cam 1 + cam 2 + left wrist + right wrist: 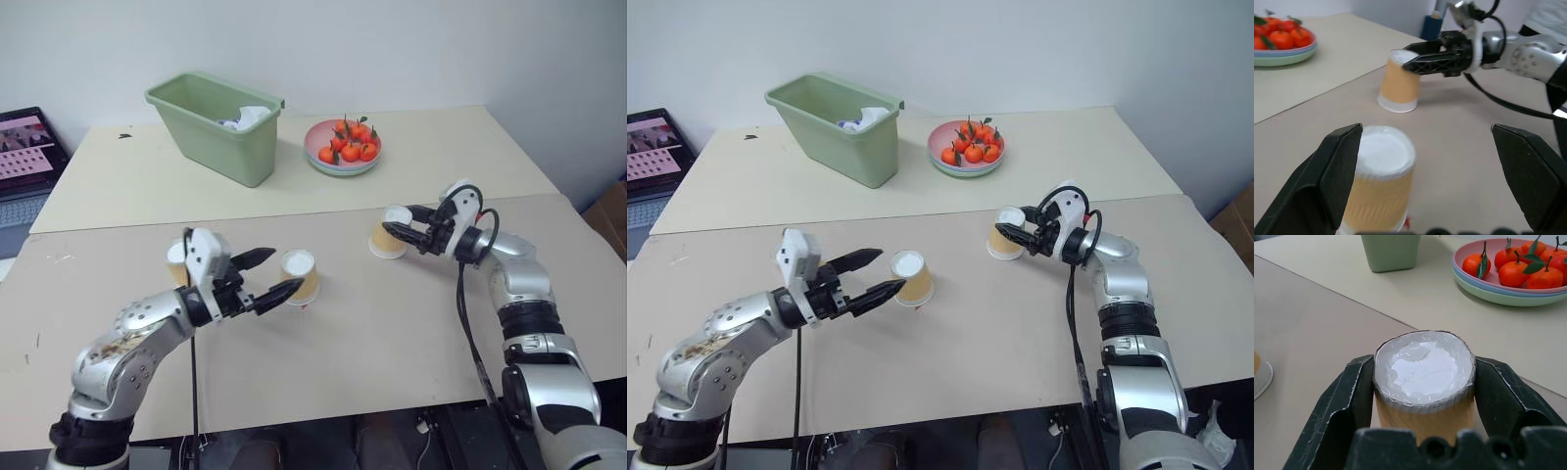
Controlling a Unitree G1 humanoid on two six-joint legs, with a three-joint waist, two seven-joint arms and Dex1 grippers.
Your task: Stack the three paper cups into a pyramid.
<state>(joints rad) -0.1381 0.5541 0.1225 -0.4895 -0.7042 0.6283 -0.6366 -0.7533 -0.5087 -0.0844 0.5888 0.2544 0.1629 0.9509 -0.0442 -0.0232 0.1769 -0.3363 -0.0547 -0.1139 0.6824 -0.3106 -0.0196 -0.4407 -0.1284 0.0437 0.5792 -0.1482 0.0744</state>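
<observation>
Now right gripper clamped on upturned cup; left gripper wide open beside second cup, seemingly not touching.

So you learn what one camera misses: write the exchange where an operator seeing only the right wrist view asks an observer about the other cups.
Operator: My right gripper clamps a cup. Where is the next one?
Observer: The second cup stands by the open left gripper, at its fingertips, not gripped.
Operator: And the last?
Observer: The third cup stands on the table beside the left wrist; nothing is stacked.
</observation>
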